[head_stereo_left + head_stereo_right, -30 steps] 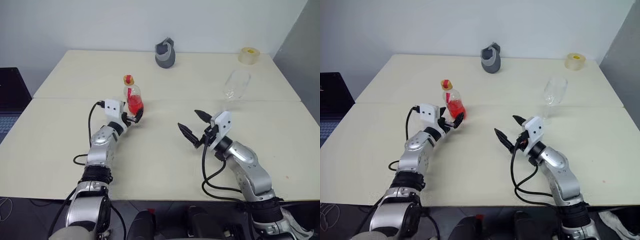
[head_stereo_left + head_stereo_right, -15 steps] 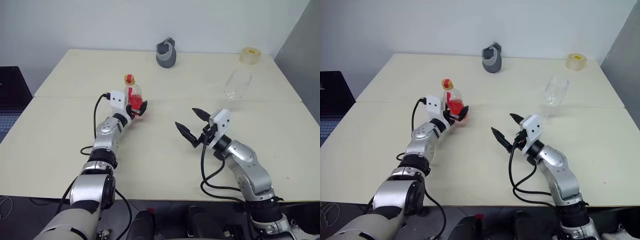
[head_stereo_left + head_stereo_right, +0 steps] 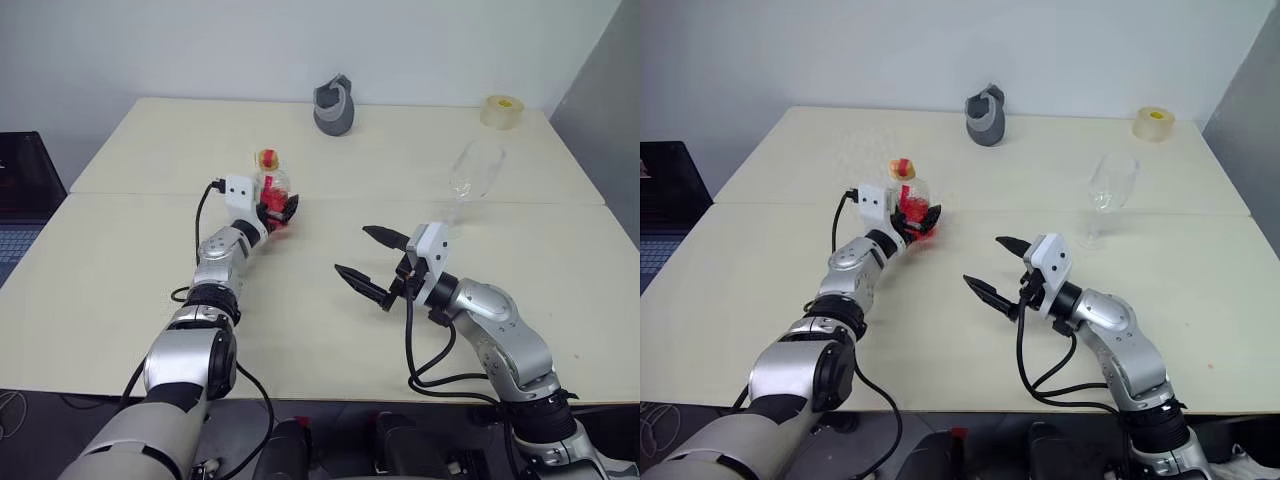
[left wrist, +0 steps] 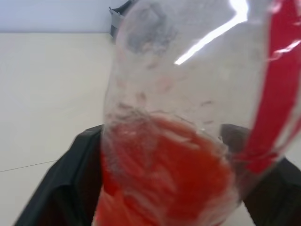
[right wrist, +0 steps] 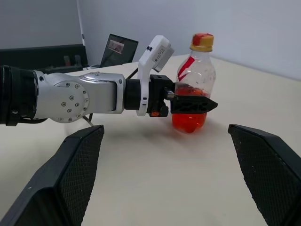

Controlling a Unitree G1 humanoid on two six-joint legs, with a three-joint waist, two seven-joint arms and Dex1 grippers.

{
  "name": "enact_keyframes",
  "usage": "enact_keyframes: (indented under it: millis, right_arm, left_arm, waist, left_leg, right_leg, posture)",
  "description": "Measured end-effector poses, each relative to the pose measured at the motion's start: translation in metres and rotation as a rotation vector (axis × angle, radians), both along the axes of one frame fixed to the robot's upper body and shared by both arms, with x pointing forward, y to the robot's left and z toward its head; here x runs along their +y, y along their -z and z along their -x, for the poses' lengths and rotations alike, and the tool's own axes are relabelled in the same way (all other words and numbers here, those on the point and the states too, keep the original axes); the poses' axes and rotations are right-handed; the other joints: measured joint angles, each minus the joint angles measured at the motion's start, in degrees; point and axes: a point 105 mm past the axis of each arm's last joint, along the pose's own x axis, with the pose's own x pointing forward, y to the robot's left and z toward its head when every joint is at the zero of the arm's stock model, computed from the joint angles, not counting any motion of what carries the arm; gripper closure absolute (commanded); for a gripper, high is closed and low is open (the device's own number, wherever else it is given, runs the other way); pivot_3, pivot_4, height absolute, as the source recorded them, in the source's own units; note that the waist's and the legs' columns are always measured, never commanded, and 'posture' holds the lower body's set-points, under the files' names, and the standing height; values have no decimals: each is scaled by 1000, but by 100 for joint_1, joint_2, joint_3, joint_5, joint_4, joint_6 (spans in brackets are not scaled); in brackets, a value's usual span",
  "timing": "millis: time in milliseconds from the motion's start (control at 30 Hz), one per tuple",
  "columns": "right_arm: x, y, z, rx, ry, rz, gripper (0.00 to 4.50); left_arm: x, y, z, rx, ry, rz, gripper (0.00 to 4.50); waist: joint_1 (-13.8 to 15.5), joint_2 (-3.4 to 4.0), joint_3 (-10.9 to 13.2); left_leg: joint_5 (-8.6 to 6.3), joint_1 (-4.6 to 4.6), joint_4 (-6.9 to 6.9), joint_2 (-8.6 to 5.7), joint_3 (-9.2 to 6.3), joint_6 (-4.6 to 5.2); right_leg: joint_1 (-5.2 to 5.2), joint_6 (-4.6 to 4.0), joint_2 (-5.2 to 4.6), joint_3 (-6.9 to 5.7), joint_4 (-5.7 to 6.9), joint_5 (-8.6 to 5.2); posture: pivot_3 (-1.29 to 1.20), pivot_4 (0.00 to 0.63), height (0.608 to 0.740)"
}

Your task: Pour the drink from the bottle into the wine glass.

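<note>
Left gripper: jaws closed around the lower body of the bottle.
Bottle: upright on the table, left of centre; drink fills its bottom part.
Right gripper: jaws wide apart, holding nothing.
Wine glass: upright, beyond the right gripper.

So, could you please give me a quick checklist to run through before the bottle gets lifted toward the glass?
1. Left gripper fingers around the bottle at its lower body: ok.
2. Grip fully closed and firm: cannot tell.
3. Cap off for pouring: not ok, it is on.
4. Bottle upright, drink settled at the bottom: ok.
5. Wine glass upright on the table: ok.
6. Right gripper open, holding nothing: ok.
</note>
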Motion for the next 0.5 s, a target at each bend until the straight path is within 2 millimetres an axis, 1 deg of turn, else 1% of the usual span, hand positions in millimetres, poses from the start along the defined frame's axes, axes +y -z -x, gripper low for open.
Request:
enact_keyframes:
  millis: [100,167,267,333,400,500]
  right_arm:
    - [0,0,1,2,-2,3,0]
    - [0,-1,1,-2,-3,6,0]
    - [0,-5,3,-21,-8,9,0]
    - [-2,-8,5,-37,-7,14,0]
    - [-4,-12,6,-45,-5,13,0]
    - [-17,-27,8,-30,24,5,0]
  left_arm:
    - [0,2,0,6,-5,17,2133]
    - [-1,2,0,7,3,20,2399]
    - [-9,2,2,0,51,-22,2551]
    - [-22,2,7,-25,127,-60,2551]
    - [-37,4,16,-48,226,-100,2552]
    - [-62,12,51,-85,445,-208,2559]
  waist:
    - [0,0,0]
    - [2,0,0]
    - [4,0,0]
    - [11,0,0]
    - [6,0,0]
    - [-21,1,0]
  left_leg:
    - [0,-1,2,0,-1,0]
    - [0,-2,2,-1,-1,0]
    - [0,-3,2,-2,-2,-1]
    - [1,-4,2,-3,-2,-1]
    - [1,-4,3,-1,-3,-3]
    - [11,-4,-2,2,-27,-20]
  right_leg:
    - [0,0,0,0,0,0]
    - [0,0,-2,-1,0,0]
    - [0,0,-2,-1,0,0]
    - [0,0,-2,-1,-1,0]
    - [-1,0,-5,4,0,0]
    - [-4,-1,-9,13,-1,0]
  posture:
    - [0,150,740]
    - [0,150,740]
    - [0,150,740]
    - [0,150,740]
    - [0,150,740]
    - [0,150,740]
